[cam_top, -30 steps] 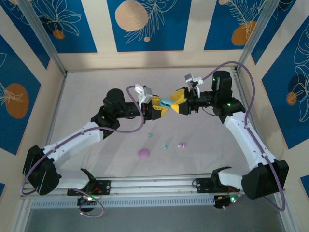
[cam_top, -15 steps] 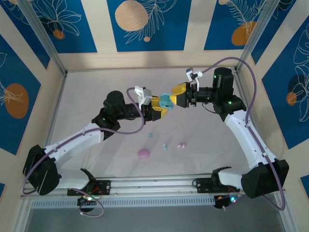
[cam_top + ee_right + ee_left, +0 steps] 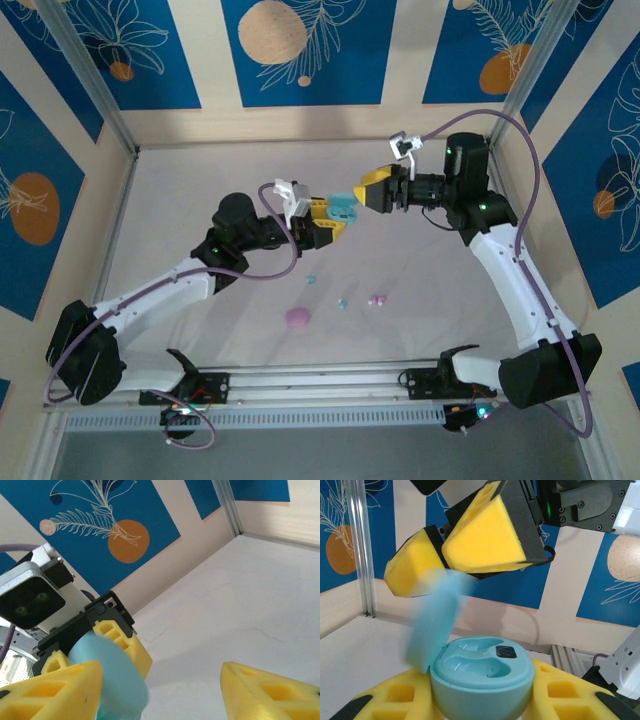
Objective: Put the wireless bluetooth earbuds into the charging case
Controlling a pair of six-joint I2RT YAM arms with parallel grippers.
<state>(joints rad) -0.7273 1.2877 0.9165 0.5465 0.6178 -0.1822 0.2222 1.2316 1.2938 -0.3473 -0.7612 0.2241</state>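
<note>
Above the worktop [image 3: 200, 190], the case [image 3: 480, 680] gripped by the left end effector [image 3: 333, 216] is now opened for earbuds [image 3: 343, 302]; the right end effector [image 3: 372, 192] is spread empty.

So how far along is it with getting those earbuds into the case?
Done: the teal charging case has its lid up and is empty. In hand: the left gripper grips that case; the right gripper is open beside it. Left: the earbuds lie on the table, none inserted.
</note>
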